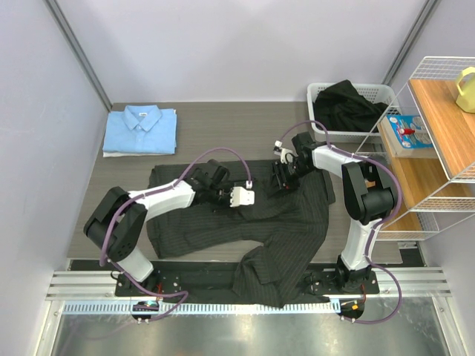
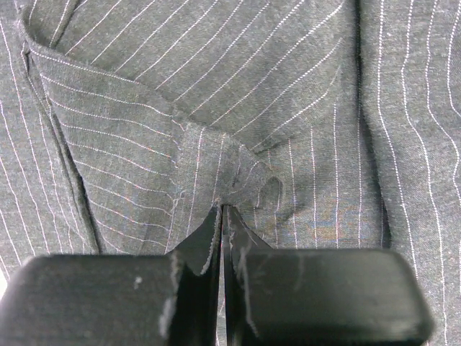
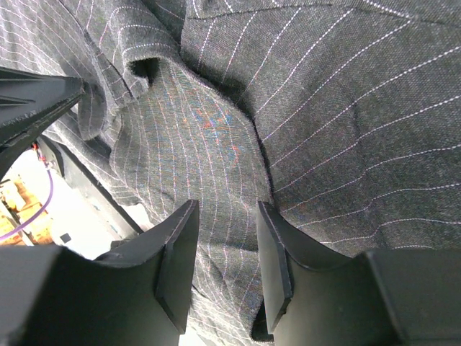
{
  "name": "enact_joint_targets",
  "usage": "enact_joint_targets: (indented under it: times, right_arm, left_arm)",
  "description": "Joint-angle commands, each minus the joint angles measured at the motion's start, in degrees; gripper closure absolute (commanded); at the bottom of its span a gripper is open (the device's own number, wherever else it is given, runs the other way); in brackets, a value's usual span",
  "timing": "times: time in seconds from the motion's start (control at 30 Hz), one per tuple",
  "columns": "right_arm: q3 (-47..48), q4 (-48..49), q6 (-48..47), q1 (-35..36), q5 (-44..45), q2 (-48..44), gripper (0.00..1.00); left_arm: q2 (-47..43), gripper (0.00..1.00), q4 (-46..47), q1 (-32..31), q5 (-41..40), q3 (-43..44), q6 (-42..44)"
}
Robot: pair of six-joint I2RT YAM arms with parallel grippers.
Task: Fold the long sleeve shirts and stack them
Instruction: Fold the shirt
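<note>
The black pinstriped long sleeve shirt (image 1: pixel 245 226) lies spread across the table, its lower part hanging over the near edge. My left gripper (image 1: pixel 228 198) sits on its upper middle; in the left wrist view this gripper (image 2: pixel 223 209) is shut, pinching a small puckered fold of the striped cloth (image 2: pixel 248 184) at its tips. My right gripper (image 1: pixel 281 180) rests on the shirt's upper right. In the right wrist view the gripper (image 3: pixel 227 210) has its fingers apart, loose striped cloth (image 3: pixel 216 144) lying between them. The light blue shirt (image 1: pixel 141 130) lies folded at the back left.
A white basket (image 1: pixel 375 93) with a dark garment inside stands at the back right. To the right stands a wire shelf (image 1: pixel 438 141) with wooden boards, holding a yellow object (image 1: pixel 466 89). Grey walls close in the left and back.
</note>
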Motion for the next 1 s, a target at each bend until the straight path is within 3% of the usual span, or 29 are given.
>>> enact_joint_targets:
  times: [0.0, 0.1, 0.17, 0.3, 0.33, 0.47, 0.6, 0.77, 0.9, 0.97]
  right_arm:
    - [1.34, -0.44, -2.04, -0.01, -0.96, -1.50, 0.56]
    - [0.73, 1.39, -2.30, 0.16, -4.03, -3.77, 0.52]
    - [-2.42, 6.66, -2.57, 1.21, -3.78, -8.16, 0.45]
    - [-4.89, 12.20, -10.81, 2.80, -2.99, -14.93, 0.20]
    - [-6.20, 14.13, -13.00, 2.71, -2.99, -16.34, 0.08]
    - [-11.48, 15.29, -35.44, 2.89, -1.76, -24.33, 0.05]
    - [-16.84, 18.18, -46.83, 3.24, -2.10, -30.05, 0.05]
    - [-21.85, 27.75, -46.60, 9.38, -0.27, -30.24, 0.11]
    - [-28.26, 45.30, -42.30, 15.71, 4.99, -29.36, 0.17]
    - [-29.41, 49.38, -40.63, 17.64, 6.15, -27.70, 0.18]
  left_arm:
    - [0.48, 1.00, 0.30, 0.82, 1.94, 2.28, -2.71]
    - [0.04, 1.00, 0.39, 2.66, 4.22, 3.77, -5.95]
    - [0.21, 1.00, -1.19, 4.58, 7.82, 6.31, -8.23]
    - [1.00, 1.00, -4.44, 7.40, 13.63, 10.01, -13.51]
    - [1.27, 1.00, -5.75, 7.84, 15.64, 10.63, -14.04]
    - [2.59, 1.00, -8.31, 9.34, 18.98, 12.74, -14.93]
    - [1.54, 1.00, -8.32, 9.96, 20.84, 13.18, -15.98]
    - [1.71, 1.00, -8.75, 10.04, 19.44, 13.18, -15.29]
    - [2.85, 1.00, -8.41, 11.19, 19.70, 13.09, -15.37]
    - [3.03, 1.00, -7.97, 11.98, 19.88, 13.01, -15.98]
